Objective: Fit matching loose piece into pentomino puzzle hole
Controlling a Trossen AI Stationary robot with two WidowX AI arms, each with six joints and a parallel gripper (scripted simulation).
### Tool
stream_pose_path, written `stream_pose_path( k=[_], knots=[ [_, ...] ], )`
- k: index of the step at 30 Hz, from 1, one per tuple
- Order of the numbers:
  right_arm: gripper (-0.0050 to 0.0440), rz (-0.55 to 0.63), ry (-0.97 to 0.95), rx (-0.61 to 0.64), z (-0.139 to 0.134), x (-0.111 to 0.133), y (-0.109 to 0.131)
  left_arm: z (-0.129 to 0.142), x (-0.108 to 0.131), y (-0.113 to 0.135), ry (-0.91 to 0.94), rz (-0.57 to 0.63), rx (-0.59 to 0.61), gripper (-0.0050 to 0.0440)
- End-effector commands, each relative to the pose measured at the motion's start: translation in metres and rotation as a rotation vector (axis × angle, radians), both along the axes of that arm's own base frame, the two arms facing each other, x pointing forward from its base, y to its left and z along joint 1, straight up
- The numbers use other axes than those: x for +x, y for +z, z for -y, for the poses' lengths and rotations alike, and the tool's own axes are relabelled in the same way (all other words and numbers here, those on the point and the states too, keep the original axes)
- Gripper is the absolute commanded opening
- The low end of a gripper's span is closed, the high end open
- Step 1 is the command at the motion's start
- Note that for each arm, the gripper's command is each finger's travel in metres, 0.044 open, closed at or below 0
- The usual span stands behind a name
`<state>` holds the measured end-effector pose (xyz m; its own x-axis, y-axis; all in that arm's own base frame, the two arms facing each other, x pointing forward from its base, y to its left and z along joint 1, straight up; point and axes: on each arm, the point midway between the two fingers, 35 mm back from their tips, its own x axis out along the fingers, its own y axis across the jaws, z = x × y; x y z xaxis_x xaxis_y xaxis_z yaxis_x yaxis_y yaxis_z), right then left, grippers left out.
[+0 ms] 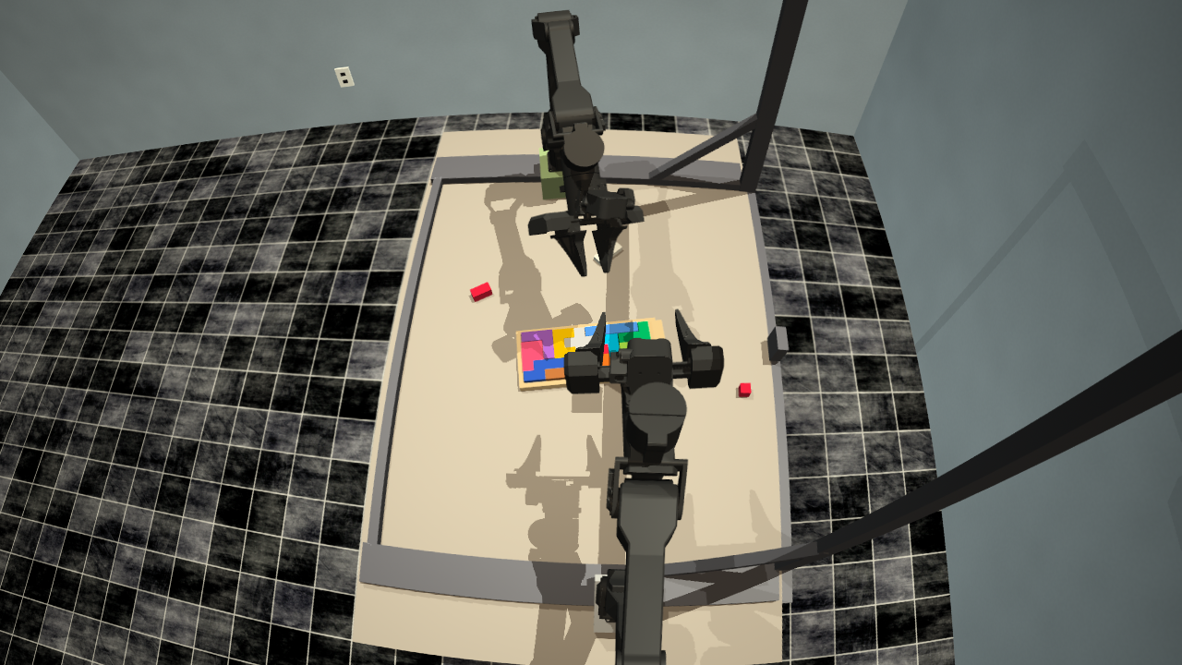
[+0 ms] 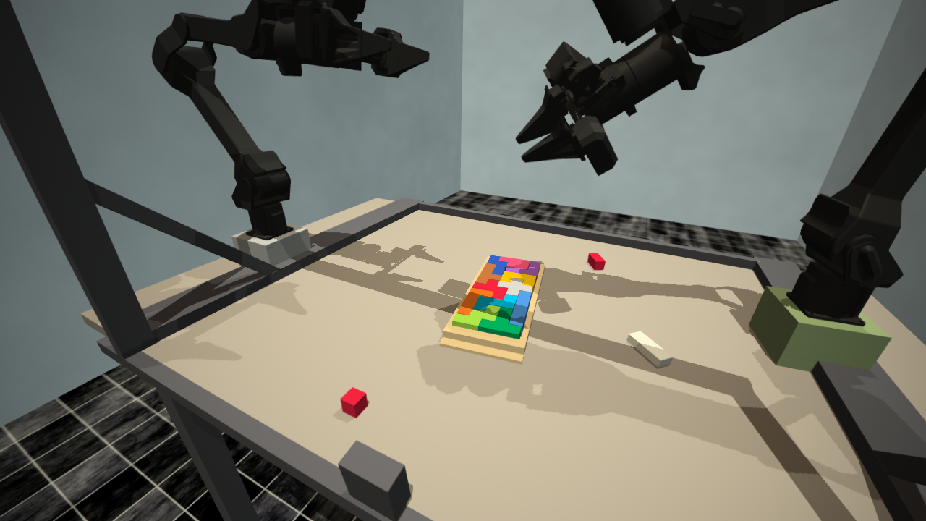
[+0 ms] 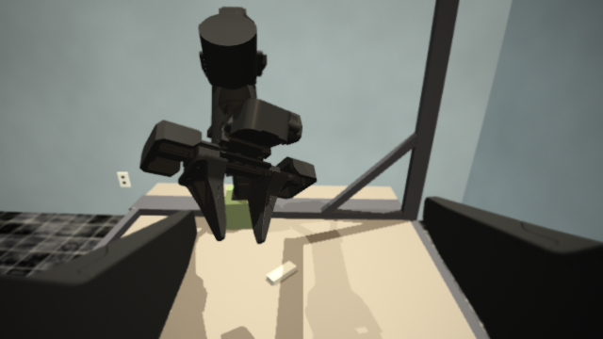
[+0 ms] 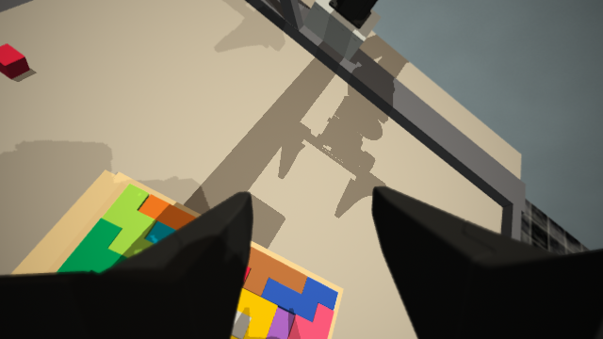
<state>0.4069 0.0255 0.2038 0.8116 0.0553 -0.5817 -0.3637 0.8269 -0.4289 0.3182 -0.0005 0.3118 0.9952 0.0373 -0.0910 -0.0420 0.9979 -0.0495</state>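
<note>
The wooden board (image 2: 495, 301) lies flat in the middle of the table, filled with coloured pentomino pieces. A long blue piece (image 2: 521, 304) lies in it along one long edge. The board also shows in the top view (image 1: 561, 356) and in the right wrist view (image 4: 188, 264). My right gripper (image 2: 550, 139) is open and empty, high above the table and away from the board. It also shows in the left wrist view (image 3: 239, 237). My left gripper (image 1: 643, 331) is wide open and empty, high over the board, touching nothing.
A white block (image 2: 647, 348) lies on the table toward the right arm's green base (image 2: 819, 330). Two red cubes (image 2: 353, 401) (image 2: 595, 260) lie apart from the board. A grey block (image 2: 374, 483) sits on the table rim. Dark frame posts stand at the corners.
</note>
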Motion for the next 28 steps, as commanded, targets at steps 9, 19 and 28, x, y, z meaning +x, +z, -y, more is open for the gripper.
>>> stream_pose_path(
  k=[9, 19, 28],
  knots=[
    [0.0199, 0.432, -0.189, 0.355, 0.019, -0.054, 0.086, -0.001, -0.004, 0.014, -0.038, 0.147, 0.055, 0.044],
    [0.0199, 0.624, -0.223, 0.547, 0.026, -0.089, 0.118, -0.001, -0.004, 0.016, -0.038, 0.154, 0.054, 0.044],
    [0.0199, 0.646, -0.222, 0.571, 0.026, -0.094, 0.122, -0.001, -0.004, 0.019, -0.038, 0.158, 0.053, 0.044]
  ],
)
